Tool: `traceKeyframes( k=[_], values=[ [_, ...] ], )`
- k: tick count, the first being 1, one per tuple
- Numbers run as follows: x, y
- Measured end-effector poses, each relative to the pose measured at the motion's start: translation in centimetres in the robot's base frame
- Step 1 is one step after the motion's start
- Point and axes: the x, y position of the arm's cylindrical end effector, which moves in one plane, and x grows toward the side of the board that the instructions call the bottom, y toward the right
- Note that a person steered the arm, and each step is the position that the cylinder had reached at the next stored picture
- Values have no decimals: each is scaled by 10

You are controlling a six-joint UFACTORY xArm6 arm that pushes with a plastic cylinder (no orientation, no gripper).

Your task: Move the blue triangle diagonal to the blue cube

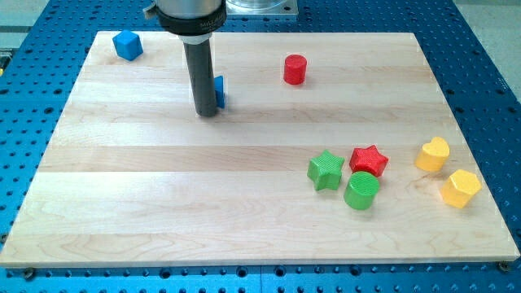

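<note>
The blue cube (pixel 128 45) sits near the board's top left corner. The blue triangle (pixel 220 91) is mostly hidden behind my rod; only a blue sliver shows on the rod's right side. My tip (pixel 207 114) rests on the board just left of and in front of the triangle, touching or nearly touching it. The triangle lies to the right of and below the cube.
A red cylinder (pixel 295 69) stands at top centre-right. A green star (pixel 326 170), a red star (pixel 369 159) and a green cylinder (pixel 361 190) cluster at lower right. A yellow heart (pixel 432 154) and a yellow hexagon (pixel 461 188) lie near the right edge.
</note>
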Motion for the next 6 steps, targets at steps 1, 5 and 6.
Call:
traceKeyframes(
  k=[1,5,6],
  values=[
    [0,0],
    [-17,24],
    [-55,6]
  ],
)
